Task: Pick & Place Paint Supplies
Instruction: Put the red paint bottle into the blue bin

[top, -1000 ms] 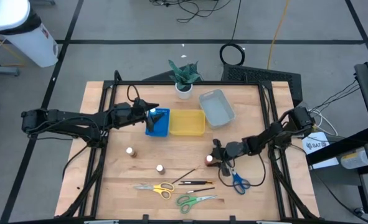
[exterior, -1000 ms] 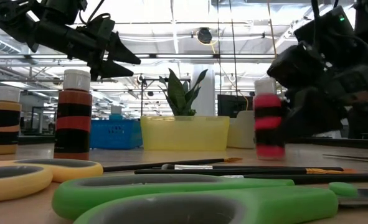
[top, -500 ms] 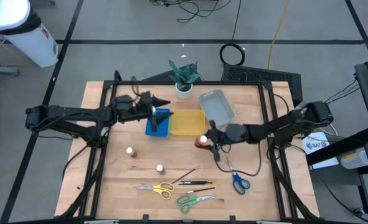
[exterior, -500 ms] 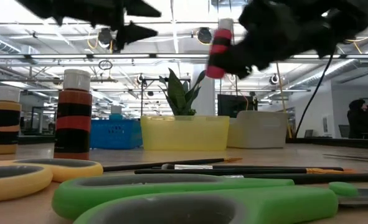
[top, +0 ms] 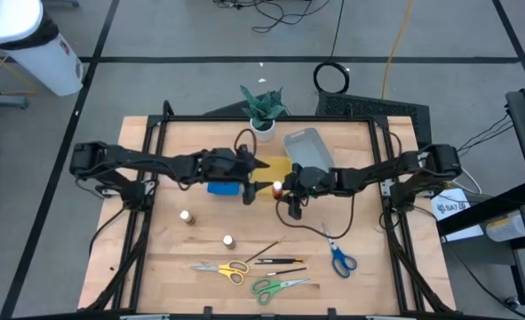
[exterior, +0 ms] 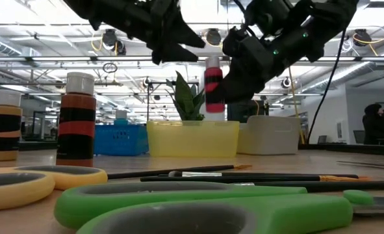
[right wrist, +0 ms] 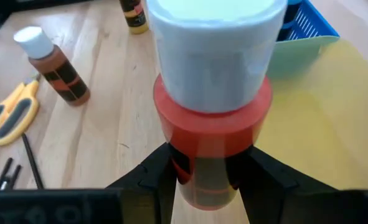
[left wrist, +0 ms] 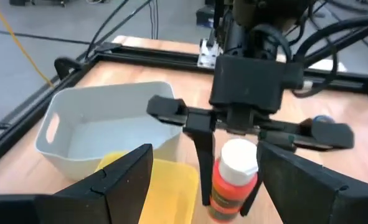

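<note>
Upright, cap up, the red paint bottle sits clamped in the right hand.

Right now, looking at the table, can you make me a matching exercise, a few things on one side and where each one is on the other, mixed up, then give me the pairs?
Things:
1. red paint bottle
2. blue scissors
3. green scissors
4. potted plant

Places:
A. at the table's far edge, behind the trays
B. lying at the near edge, just past the yellow scissors
C. held up by the right gripper over the yellow tray
D. flat on the wood on the right arm's side

Pairs: 1-C, 2-D, 3-B, 4-A
</note>
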You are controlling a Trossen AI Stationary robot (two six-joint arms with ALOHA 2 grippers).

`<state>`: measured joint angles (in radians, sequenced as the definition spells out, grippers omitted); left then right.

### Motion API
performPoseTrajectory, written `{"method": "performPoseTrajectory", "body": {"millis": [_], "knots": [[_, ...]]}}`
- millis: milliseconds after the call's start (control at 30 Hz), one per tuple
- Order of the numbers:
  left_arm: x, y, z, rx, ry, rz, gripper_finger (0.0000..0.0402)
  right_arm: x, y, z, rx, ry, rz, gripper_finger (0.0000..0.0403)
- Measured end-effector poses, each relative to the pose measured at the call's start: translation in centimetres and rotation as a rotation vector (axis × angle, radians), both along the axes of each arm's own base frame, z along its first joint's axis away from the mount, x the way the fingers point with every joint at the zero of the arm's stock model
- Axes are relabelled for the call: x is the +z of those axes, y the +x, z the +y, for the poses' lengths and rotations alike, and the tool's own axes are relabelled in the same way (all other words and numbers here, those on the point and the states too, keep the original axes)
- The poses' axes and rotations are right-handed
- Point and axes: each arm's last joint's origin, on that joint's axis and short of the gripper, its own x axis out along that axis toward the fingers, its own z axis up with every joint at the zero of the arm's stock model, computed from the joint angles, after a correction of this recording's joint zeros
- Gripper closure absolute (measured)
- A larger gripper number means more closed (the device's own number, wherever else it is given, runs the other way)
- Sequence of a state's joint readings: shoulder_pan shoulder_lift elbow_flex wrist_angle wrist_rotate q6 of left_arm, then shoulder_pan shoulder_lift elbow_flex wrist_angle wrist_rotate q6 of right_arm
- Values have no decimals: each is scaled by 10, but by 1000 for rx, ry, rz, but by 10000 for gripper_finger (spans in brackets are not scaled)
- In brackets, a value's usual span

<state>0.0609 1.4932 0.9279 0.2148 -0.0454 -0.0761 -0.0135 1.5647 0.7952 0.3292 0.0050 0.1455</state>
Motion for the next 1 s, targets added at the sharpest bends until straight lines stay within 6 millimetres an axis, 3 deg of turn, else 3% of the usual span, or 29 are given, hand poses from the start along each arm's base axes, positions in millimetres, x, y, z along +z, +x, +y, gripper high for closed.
{"method": "performPoseTrajectory", "body": {"millis": [533, 1000], "knots": [[-23, 18, -5, -106, -11, 38, 108, 1, 1, 0, 7, -10, -18, 270], [-27, 24, -8, -127, 10, -2, 108, 2, 2, 0, 15, -23, -32, 270]]}}
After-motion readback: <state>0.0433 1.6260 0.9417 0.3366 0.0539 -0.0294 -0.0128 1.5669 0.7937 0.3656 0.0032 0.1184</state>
